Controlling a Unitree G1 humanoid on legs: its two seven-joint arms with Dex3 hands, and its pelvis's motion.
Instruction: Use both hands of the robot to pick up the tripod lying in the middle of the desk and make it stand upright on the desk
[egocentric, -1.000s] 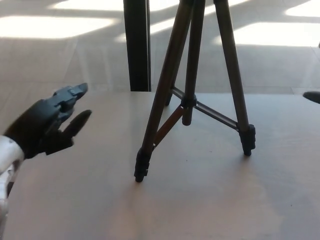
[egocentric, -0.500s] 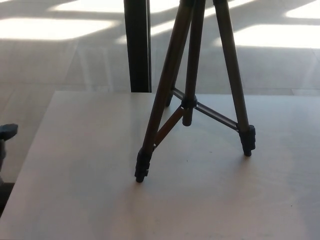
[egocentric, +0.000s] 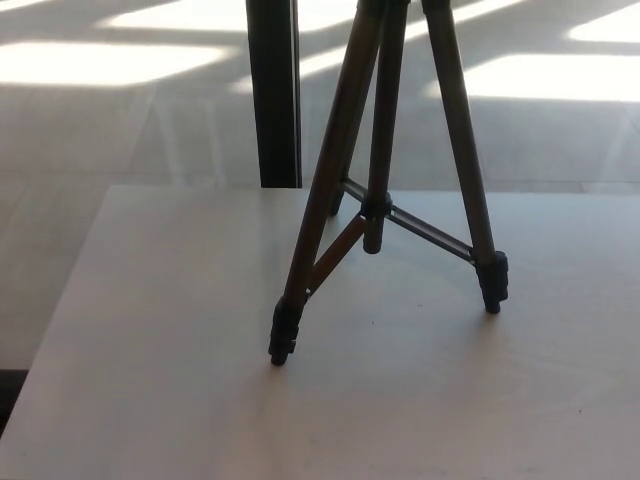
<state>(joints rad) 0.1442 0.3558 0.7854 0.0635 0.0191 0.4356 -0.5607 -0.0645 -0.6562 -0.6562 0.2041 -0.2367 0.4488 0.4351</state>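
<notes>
Tripod (egocentric: 383, 190) stands upright on the desk (egocentric: 150, 380), its legs spread and its top cut off by the upper edge of the head view. One leg runs down toward 7 o'clock and ends in a black rubber foot (egocentric: 281, 340) resting on the desk surface near the middle of the picture. A second leg slants down toward 4 o'clock and ends in a matching black foot (egocentric: 492, 283) at the right. The third leg reaches back toward 12 o'clock, mostly hidden behind the others, with its lower end showing near the far edge of the desk. The centre column (egocentric: 376, 215) hangs between the legs with its lower tip above the desk (not touching it, as far as can be seen), and thin braces (egocentric: 430, 232) run from a collar on the column out to the legs.

The desk is pale and smooth, with a faint shadow under the tripod. Beyond its far edge, at 11 o'clock from the tripod, a dark vertical post (egocentric: 273, 90) rises from a light floor (egocentric: 100, 110) crossed by bright patches of sunlight.

Neither robot hand shows anywhere in the picture, so whether their fingers are spread or pressed together cannot be told.
</notes>
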